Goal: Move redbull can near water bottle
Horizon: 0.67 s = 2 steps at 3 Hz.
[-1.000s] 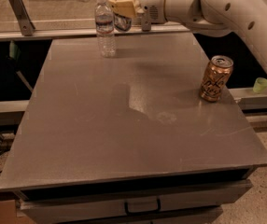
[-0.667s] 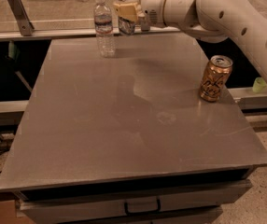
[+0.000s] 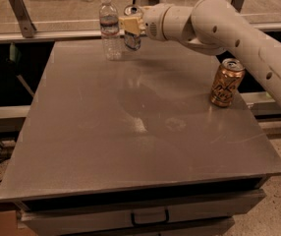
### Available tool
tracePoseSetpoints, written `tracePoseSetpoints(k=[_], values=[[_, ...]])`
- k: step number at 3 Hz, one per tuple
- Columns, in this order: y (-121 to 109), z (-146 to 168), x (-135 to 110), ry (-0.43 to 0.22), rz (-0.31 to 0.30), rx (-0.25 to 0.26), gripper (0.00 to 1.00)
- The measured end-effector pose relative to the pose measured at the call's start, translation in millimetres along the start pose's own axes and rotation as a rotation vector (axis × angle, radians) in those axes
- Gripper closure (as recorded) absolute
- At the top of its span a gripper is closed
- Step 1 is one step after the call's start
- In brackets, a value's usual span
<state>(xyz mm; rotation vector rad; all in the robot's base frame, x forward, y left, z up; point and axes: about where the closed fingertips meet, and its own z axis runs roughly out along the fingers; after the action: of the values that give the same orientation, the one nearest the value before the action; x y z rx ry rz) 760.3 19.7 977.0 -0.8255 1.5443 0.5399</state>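
Observation:
The water bottle [image 3: 110, 27] is clear with a white cap and stands upright at the far left-centre of the grey table [image 3: 130, 132]. The redbull can [image 3: 132, 36], slim and blue-and-silver with a silver top, is held just to the right of the bottle, close to it, at the table's far edge. My gripper [image 3: 130, 24] is shut on the can, its tan fingers across the can's upper half. I cannot tell whether the can's base touches the table. The white arm reaches in from the right.
A wider gold-orange can [image 3: 226, 83] stands upright near the table's right edge, under the arm. A metal rail [image 3: 42, 34] runs behind the table, with a slanted bracket [image 3: 21, 14] at far left. A drawer handle [image 3: 149, 218] shows below the front edge.
My gripper has carried the redbull can a little lower, still just right of the water bottle. The bottle and the gold-orange can have not moved.

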Motion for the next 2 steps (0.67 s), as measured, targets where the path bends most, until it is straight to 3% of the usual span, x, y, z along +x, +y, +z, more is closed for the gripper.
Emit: tracePoseSetpoints(k=[2], values=[[-5.6, 19.1, 21.5, 0.048, 0.055, 0.011, 1.00]])
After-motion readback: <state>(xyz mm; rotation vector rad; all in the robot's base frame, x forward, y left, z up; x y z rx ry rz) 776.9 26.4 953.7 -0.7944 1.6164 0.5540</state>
